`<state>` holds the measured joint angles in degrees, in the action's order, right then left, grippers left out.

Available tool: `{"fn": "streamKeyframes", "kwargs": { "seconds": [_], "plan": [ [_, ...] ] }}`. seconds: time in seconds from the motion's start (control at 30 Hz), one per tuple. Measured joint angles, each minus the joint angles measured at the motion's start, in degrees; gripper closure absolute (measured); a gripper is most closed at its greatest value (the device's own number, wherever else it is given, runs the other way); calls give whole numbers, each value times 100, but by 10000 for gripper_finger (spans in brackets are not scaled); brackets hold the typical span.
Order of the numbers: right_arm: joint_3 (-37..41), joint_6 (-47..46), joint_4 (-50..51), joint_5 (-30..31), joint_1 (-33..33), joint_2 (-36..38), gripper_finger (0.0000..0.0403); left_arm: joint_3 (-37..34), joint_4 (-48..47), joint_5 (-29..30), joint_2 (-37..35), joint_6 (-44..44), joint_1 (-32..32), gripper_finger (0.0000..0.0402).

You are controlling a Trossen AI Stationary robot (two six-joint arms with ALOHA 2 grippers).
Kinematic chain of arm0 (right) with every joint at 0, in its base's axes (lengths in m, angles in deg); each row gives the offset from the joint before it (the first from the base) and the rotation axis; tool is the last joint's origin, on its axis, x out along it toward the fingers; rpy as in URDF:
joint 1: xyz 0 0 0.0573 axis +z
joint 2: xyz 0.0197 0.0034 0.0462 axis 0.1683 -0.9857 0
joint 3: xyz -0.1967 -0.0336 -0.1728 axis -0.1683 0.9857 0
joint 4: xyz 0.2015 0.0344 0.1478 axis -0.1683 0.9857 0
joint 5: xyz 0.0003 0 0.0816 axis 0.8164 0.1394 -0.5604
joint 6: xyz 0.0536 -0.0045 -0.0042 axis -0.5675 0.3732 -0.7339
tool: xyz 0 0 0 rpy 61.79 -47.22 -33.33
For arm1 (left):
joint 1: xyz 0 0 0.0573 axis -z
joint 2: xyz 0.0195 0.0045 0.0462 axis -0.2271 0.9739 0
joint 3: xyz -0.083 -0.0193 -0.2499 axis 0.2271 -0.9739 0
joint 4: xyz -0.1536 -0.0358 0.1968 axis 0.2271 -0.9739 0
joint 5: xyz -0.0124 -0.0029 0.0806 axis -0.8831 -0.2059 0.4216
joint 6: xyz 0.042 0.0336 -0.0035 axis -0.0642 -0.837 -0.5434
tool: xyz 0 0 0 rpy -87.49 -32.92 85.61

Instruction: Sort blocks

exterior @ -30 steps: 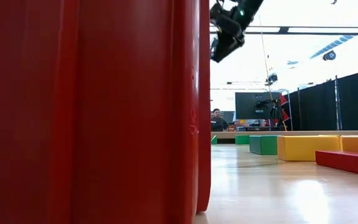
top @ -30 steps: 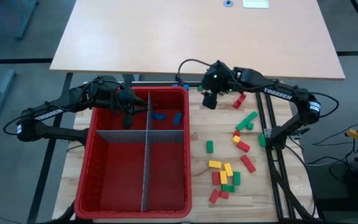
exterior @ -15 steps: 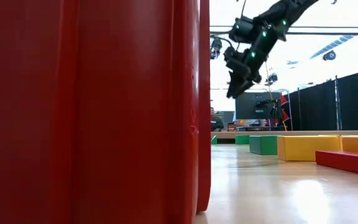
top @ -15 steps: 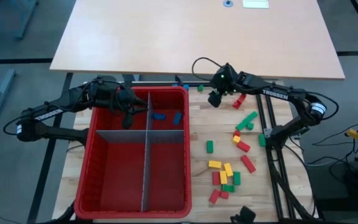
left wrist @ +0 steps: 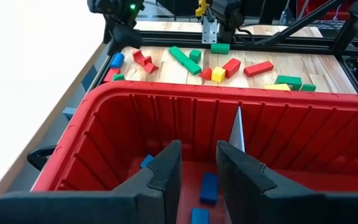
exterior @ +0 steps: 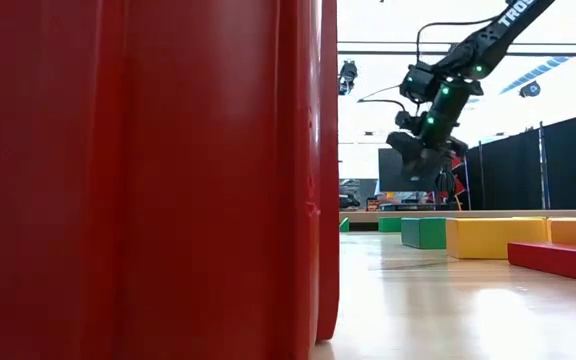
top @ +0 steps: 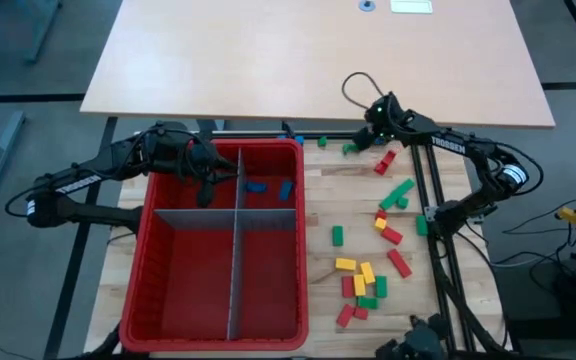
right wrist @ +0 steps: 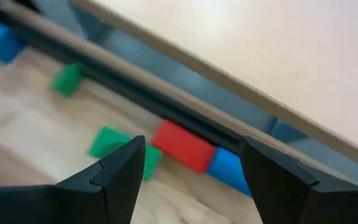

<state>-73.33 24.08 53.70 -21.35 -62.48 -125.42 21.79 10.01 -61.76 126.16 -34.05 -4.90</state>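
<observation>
R gripper (top: 368,140), jaws spread and empty, hangs over the far end of the wooden bench (top: 318,240), beside the big red plastic bin (top: 158,300). Prob. lining up a pick: a small red brick (right wrist: 184,147), a blue one (right wrist: 227,169) and a green one (right wrist: 118,148) sit between its jaws' line of sight. L gripper (left wrist: 197,177) waits inside the bin w/ jaws narrowly parted, empty, over blue bricks (left wrist: 209,186). Remaining loose bricks (top: 368,275) lie scattered beside the bin; grey dividers (top: 235,250) split it.
</observation>
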Motion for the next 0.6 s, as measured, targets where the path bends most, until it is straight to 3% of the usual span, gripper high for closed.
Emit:
{"fn": "streamKeyframes", "kwargs": {
  "seconds": [0.27,0.4,0.6],
  "plan": [
    [47,-314,53,-10,-464,-301,164,0,1,0,0,-12,1,309],
    [47,-312,95,2,-464,-581,149,-2,1,0,0,-23,1,305],
    [47,-318,120,490,-464,-1040,118,0,-1,0,0,-40,1,311]
  ]
}}
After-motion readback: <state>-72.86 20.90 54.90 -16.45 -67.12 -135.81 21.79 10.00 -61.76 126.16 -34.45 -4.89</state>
